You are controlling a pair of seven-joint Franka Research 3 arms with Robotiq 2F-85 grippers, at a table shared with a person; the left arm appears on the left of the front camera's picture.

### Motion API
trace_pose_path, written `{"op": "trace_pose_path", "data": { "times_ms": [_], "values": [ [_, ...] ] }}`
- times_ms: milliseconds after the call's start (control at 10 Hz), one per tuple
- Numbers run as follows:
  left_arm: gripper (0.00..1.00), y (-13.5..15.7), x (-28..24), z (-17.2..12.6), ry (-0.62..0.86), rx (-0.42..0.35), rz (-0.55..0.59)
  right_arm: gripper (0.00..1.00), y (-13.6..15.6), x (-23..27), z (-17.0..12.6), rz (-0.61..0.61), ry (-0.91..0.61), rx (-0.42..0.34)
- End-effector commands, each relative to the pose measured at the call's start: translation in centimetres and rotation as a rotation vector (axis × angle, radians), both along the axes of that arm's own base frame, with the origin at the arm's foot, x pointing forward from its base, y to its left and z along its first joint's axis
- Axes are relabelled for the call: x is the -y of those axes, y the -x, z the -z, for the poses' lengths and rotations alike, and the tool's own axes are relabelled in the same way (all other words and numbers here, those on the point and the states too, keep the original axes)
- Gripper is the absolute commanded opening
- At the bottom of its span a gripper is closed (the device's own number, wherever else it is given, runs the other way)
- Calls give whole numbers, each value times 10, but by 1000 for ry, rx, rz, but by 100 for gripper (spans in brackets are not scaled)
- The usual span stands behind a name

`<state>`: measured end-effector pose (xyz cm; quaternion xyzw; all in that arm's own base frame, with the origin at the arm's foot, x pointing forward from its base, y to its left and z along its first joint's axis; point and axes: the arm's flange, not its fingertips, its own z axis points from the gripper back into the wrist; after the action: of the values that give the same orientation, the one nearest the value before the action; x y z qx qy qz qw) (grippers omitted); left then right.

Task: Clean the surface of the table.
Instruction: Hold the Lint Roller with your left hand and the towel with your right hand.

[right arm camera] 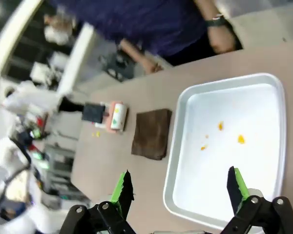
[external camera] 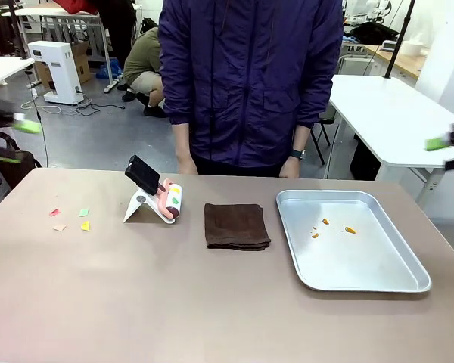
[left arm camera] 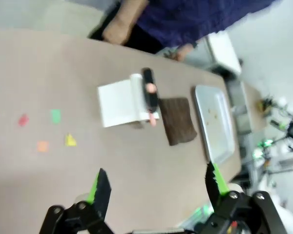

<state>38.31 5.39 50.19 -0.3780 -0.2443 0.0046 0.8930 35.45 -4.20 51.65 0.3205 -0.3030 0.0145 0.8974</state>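
Observation:
The brownish-tan table (external camera: 174,295) carries a few small coloured paper scraps (external camera: 83,213) at its left. In the left wrist view the table (left arm camera: 63,63) spreads below my left gripper (left arm camera: 157,187), and the scraps (left arm camera: 55,115) lie ahead to its left. My left gripper (external camera: 19,143) hangs open at the table's left edge, high off the top. My right gripper (external camera: 446,153) hangs open beyond the right edge. In the right wrist view the silver tray (right arm camera: 244,112) lies ahead of this gripper. Both hold nothing.
A lint roller (external camera: 166,198) with a black handle rests on a white stand, left of centre. A folded brown cloth (external camera: 236,225) lies mid-table. The silver tray (external camera: 363,261) at right holds a few orange crumbs (external camera: 349,230). A person in a dark jacket (external camera: 250,76) stands at the far edge.

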Motion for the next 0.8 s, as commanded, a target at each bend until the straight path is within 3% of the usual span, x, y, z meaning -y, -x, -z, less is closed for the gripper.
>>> {"op": "trace_pose_path", "data": {
  "times_ms": [0,300,700],
  "values": [
    [100,-34,42,-6,-139,-21,76,100,-20,-84,9,-41,113,-25],
    [100,-66,103,-9,-190,-63,135,100,-37,-202,7,-147,192,-84],
    [100,-94,155,20,-287,-85,232,100,-39,-301,60,-316,276,-208]
  ]
}}
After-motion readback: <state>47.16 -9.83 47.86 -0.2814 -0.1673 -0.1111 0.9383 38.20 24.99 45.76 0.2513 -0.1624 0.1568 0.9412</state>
